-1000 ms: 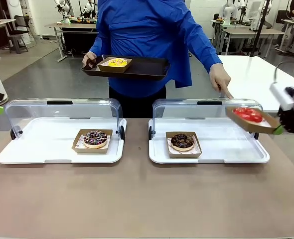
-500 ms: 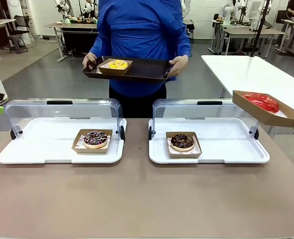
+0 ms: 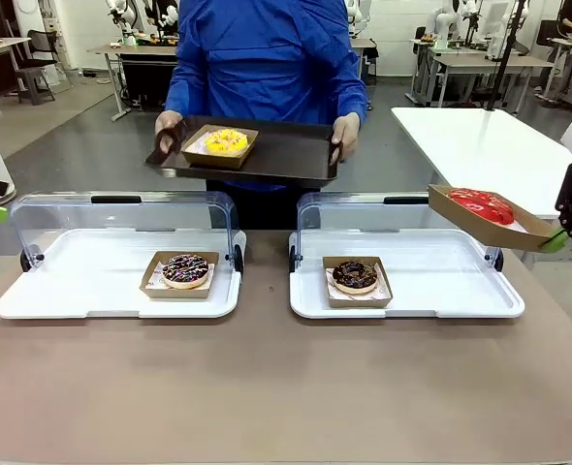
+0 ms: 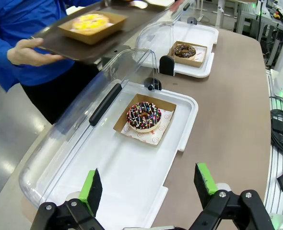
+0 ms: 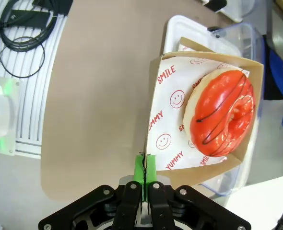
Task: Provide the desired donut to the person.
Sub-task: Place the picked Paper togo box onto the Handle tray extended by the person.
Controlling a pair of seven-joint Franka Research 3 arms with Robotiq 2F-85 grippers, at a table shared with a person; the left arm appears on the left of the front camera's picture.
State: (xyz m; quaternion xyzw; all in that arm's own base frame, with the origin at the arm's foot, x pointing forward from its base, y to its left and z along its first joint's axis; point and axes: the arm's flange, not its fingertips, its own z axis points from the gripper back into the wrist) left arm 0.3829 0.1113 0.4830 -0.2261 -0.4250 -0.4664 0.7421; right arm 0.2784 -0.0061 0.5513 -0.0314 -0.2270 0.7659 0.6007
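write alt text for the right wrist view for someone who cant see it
The right pincer is shut on the edge of a brown cardboard tray holding a red-glazed donut with thin dark stripes on smiley-printed white paper, above a brown tabletop and a white display tray with a clear lid.

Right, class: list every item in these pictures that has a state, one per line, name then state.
Left clear plastic display lid: open.
Right clear plastic display lid: open.
Left gripper: open, holding nothing.
Right gripper: shut on the cardboard tray's edge.
Brown cardboard tray with red glazed donut: held in the air, tilted.
Dark rectangular serving tray: held out by the person in both hands, carrying a yellow donut.
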